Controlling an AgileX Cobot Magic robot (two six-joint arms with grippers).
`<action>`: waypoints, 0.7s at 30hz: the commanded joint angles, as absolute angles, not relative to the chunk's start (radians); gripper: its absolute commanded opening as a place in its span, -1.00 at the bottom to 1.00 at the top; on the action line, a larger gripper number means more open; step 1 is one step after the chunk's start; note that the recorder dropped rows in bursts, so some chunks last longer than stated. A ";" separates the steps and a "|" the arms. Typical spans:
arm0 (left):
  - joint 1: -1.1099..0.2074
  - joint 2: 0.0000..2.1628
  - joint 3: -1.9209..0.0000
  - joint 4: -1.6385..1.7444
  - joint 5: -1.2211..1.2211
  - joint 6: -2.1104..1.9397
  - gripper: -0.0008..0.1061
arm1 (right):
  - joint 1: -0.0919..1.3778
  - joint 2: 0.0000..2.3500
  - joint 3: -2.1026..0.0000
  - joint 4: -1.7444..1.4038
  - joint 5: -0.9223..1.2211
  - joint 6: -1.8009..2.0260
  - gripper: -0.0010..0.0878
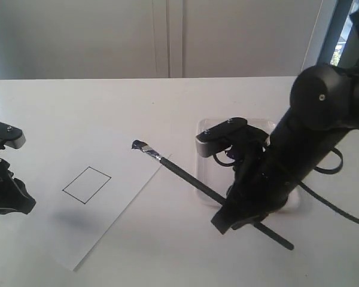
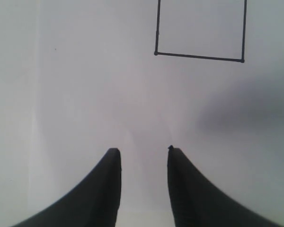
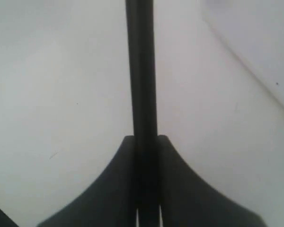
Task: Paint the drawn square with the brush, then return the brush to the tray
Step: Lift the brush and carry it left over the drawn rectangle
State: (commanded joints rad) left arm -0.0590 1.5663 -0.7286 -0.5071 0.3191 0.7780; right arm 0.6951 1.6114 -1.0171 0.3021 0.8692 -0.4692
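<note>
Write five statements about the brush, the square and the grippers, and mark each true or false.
1. The right gripper is shut on the brush. True.
2. The square is filled with paint. False: it is only a thin black outline, blank inside.
3. The bristles are dark with paint. True.
4. The left gripper grips the paper. False: its jaws stand apart with nothing between them.
5. The brush lies in the tray. False: the gripper holds it, with the bristles pointing toward the paper.
</note>
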 joint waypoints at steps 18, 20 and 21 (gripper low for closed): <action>-0.059 1.566 -0.729 -0.507 0.306 0.731 -0.29 | 0.896 1.864 -1.263 0.147 0.934 -0.420 -0.98; -0.059 1.566 -0.729 -0.507 0.306 0.731 -0.29 | 0.901 1.882 -1.267 0.143 0.934 -0.415 -0.98; -0.059 1.566 -0.729 -0.507 0.306 0.731 -0.29 | 0.903 1.888 -1.270 0.145 0.928 -0.415 -0.98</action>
State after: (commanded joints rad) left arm -0.0590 1.5663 -0.7286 -0.5071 0.3056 0.7310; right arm 0.9033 1.8879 -1.2704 0.1447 0.9280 -0.4152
